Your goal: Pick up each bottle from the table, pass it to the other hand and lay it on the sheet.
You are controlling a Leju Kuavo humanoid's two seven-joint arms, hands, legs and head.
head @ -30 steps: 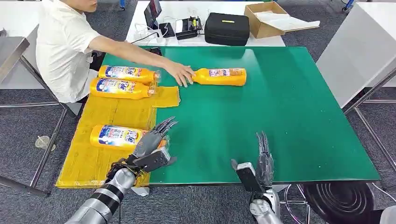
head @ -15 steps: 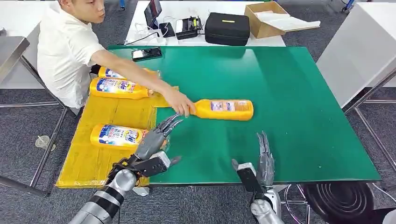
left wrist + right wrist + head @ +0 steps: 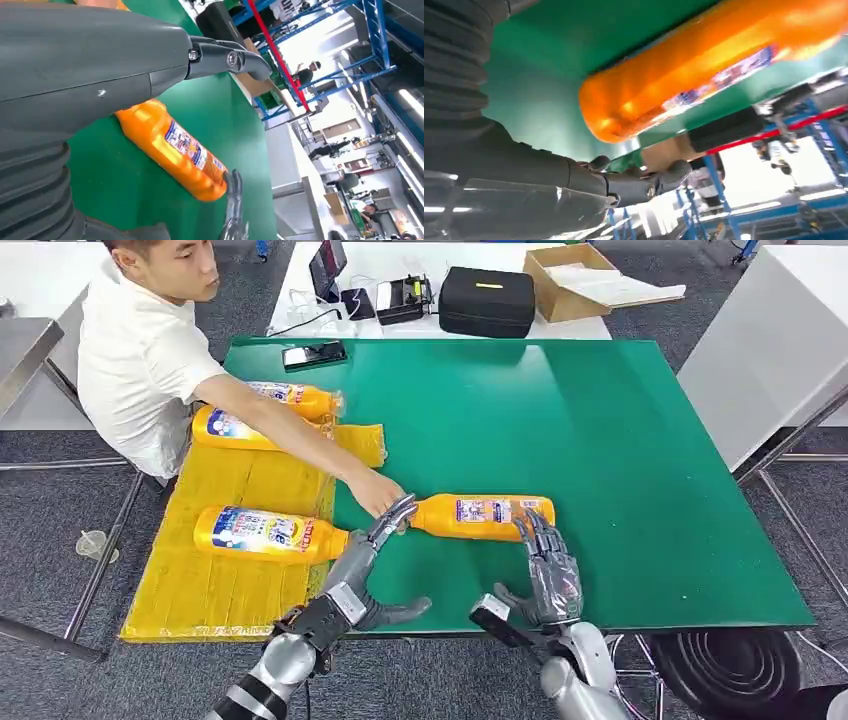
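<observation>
An orange bottle (image 3: 485, 516) lies on its side on the green table (image 3: 640, 440), cap end toward the left. A person's hand (image 3: 378, 492) rests at its neck. My left hand (image 3: 360, 565) reaches forward, open, with its fingertips close by the cap and the person's hand. My right hand (image 3: 550, 565) is open, fingers spread just at the bottle's base end. The left wrist view shows the bottle (image 3: 175, 150) beyond my left hand (image 3: 90, 75). Seen from the right wrist, the bottle (image 3: 684, 85) is close beside my right hand (image 3: 524, 175). Three more orange bottles (image 3: 265, 532) (image 3: 225, 427) (image 3: 295, 395) lie on the yellow sheet (image 3: 230, 590).
The person sits at the table's left side, arm stretched across the sheet. A phone (image 3: 313, 355) lies at the table's far left corner. Behind it a white table carries a black case (image 3: 487, 300), a cardboard box (image 3: 570, 280) and small devices.
The person has slid the bottle nearer to me. My left hand has moved forward to its neck end, and my right hand is now at its base end.
</observation>
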